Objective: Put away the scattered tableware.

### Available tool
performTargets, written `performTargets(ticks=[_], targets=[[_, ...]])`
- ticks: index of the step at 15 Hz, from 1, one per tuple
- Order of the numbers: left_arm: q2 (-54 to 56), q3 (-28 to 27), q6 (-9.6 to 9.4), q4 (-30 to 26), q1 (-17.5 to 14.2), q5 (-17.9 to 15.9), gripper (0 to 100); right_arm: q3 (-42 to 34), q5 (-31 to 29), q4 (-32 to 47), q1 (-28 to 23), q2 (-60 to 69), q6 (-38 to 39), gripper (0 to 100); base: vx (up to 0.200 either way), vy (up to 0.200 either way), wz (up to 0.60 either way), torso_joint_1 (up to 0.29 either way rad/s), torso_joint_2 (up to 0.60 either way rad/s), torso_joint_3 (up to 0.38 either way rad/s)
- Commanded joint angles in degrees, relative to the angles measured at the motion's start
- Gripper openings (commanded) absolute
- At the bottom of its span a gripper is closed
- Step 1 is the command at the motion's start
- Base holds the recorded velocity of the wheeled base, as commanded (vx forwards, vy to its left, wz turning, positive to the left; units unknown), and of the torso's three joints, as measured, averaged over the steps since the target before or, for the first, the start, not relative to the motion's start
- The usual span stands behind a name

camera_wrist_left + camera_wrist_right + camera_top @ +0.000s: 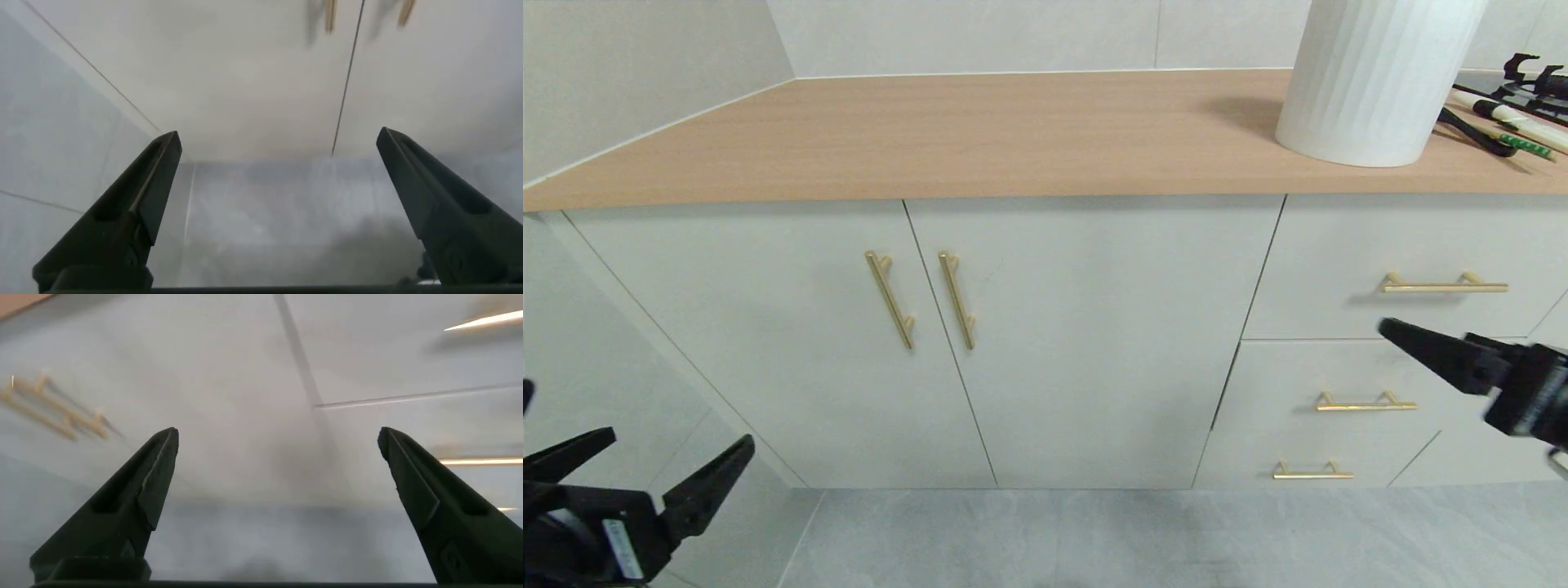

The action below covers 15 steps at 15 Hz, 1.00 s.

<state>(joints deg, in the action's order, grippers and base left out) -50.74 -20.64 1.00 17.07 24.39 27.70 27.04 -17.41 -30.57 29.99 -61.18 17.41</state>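
While utensils (1515,118) lie beside the white canister (1372,82) at the countertop's (980,131) right edge, left gripper (278,139) and right gripper (278,434) both hang spread wide.

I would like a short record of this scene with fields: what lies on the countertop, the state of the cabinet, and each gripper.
Countertop: wooden; white ribbed container near its right end, utensils lying beside it
Cabinet doors: two, shut, gold handles side by side
Drawers: three, shut, right of the doors
Left gripper: open, empty, low, left of the doors
Right gripper: open, empty, in front of the drawers
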Motion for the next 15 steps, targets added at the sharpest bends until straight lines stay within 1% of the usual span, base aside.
performTargets(ticks=[1, 2, 4, 5, 6, 7, 8, 9, 10, 11, 12, 13, 14, 15], targets=[[15.1, 1.7, -0.38, -0.9, -2.0, -1.1, 100, -7.7, 0.2, 12.9, -9.2, 26.9, -9.4, 100, 0.0, 0.0, 0.0, 0.0, 0.0, 0.0], [18.5, 1.7, -0.38, -2.0, -3.1, -1.1, 100, -7.7, 1.0, 16.5, -11.8, 31.6, -10.9, 100, 0.0, 0.0, 0.0, 0.0, 0.0, 0.0], [24.1, 1.7, -0.47, -6.0, -5.1, -1.2, 100, -7.7, 0.8, 20.5, -14.4, 39.1, -14.1, 100, 0.0, 0.0, 0.0, 0.0, 0.0, 0.0], [27.1, 1.7, -0.47, -8.5, -6.3, -1.2, 100, -7.7, 0.8, 22.8, -16.9, 42.2, -15.7, 100, 0.0, 0.0, 0.0, 0.0, 0.0, 0.0], [28.6, 1.8, -0.47, -9.5, -6.9, -1.4, 100, -7.6, 1.0, 23.6, -18.3, 43.8, -16.4, 100, 0.0, 0.0, 0.0, 0.0, 0.0, 0.0], [33.4, 2.6, -0.47, -12.2, -9.3, -4.0, 100, -7.6, 1.1, 25.4, -21.2, 48.3, -18.7, 100, 0.0, 0.0, 0.0, 0.0, 0.0, 0.0], [36.3, 2.8, -0.47, -13.8, -10.6, -6.0, 100, -7.6, 1.1, 26.5, -22.0, 50.7, -20.3, 100, 0.0, 0.0, 0.0, 0.0, 0.0, 0.0], [38.7, 2.8, -0.47, -15.7, -12.0, -7.4, 100, -7.6, 1.1, 27.8, -22.6, 52.9, -21.7, 100, 0.0, 0.0, 0.0, 0.0, 0.0, 0.0], [42.0, 2.9, -0.47, -18.2, -14.3, -8.8, 100, -7.9, 0.4, 30.0, -23.6, 55.5, -23.5, 100, 0.0, 0.0, 0.0, 0.0, 0.0, 0.0], [44.3, 3.1, -0.47, -19.8, -15.8, -9.9, 100, -8.2, -0.9, 30.2, -23.7, 55.4, -23.3, 100, 0.0, 0.0, 0.0, 0.0, 0.0, 0.0], [45.2, 3.9, -0.38, -20.4, -17.0, -9.9, 100, -8.2, -2.5, 30.2, -23.7, 55.4, -23.1, 100, 0.0, 0.0, 0.0, 0.0, 0.0, 0.0], [45.2, 4.9, -0.3, -20.1, -17.4, -9.5, 100, -8.3, -3.7, 30.3, -23.7, 55.4, -23.1, 100, 0.0, 0.0, 0.0, 0.0, 0.0, 0.0], [45.2, 6.8, -0.21, -18.5, -17.7, -6.8, 100, -8.2, -5.1, 30.3, -25.8, 55.7, -23.2, 100, 0.0, 0.0, 0.0, 0.0, 0.0, 0.0], [45.2, 8.2, -0.47, -16.9, -18.8, -5.9, 100, -8.5, -4.0, 31.2, -30.1, 58.2, -23.4, 100, 0.0, 0.0, 0.0, 0.0, 0.0, 0.0]])
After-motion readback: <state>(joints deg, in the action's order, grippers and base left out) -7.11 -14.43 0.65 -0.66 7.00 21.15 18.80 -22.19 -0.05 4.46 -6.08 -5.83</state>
